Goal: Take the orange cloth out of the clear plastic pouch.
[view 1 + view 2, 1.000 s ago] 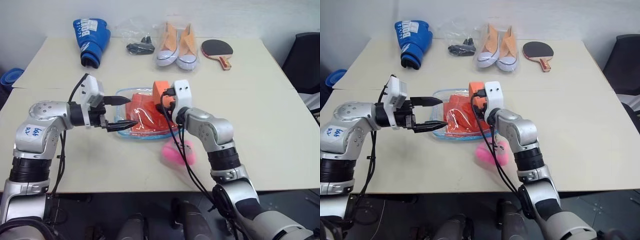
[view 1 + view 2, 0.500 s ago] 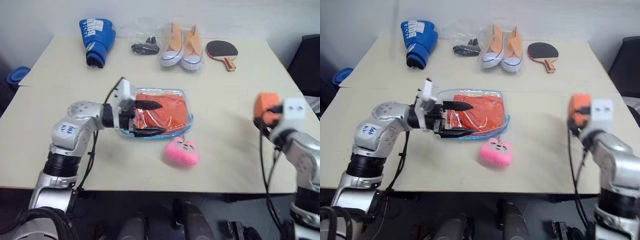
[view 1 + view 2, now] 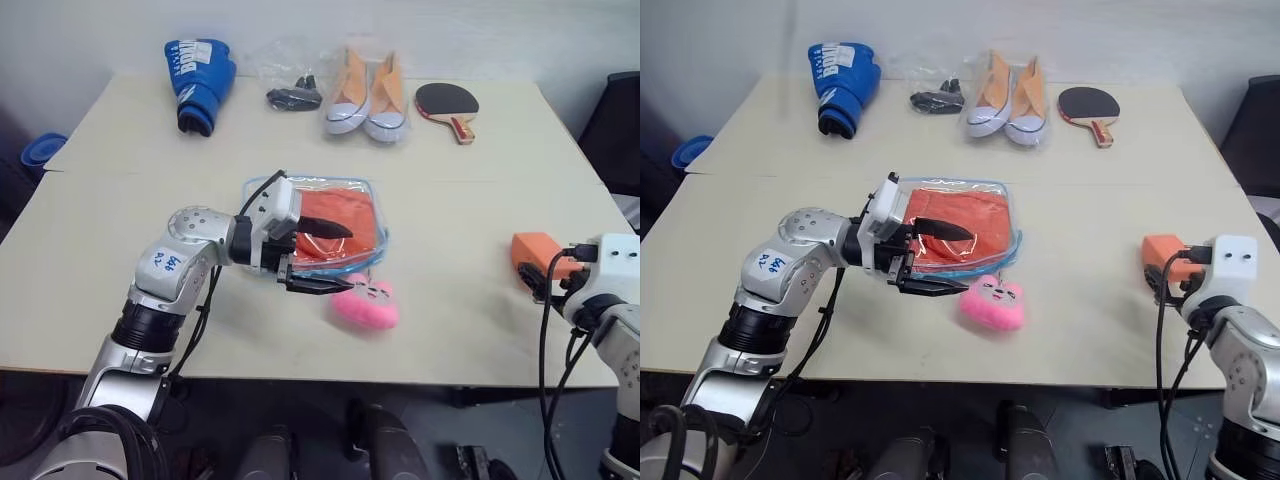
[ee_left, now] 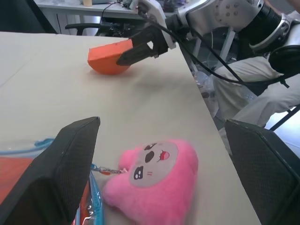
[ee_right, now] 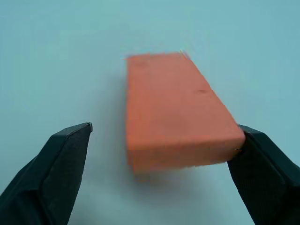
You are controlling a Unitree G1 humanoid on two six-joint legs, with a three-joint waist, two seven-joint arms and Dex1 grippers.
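Note:
The clear plastic pouch (image 3: 262,192) with light blue trim lies flat at the table's middle, and the orange cloth (image 3: 340,213) is inside it. Its pink plush charm (image 3: 366,306) rests just in front of its right corner. My left gripper (image 3: 346,260) is open and reaches across the pouch's front right part, one finger above the cloth and the other near the front edge. In the left wrist view the charm (image 4: 152,176) sits between the open fingers (image 4: 70,164). My right gripper (image 5: 164,133) is open at the table's right side, around a small orange block (image 3: 533,252) lying on the table.
Along the far edge lie a blue boxing glove (image 3: 200,68), a thin clear bag with black items (image 3: 288,95), orange and white sneakers (image 3: 366,92) and a table tennis paddle (image 3: 446,102). A black chair (image 3: 618,115) stands at the right.
My right arm swung from over the pouch to the table's right side with the orange block, then opened with the block on the table. My left gripper moved right across the pouch.

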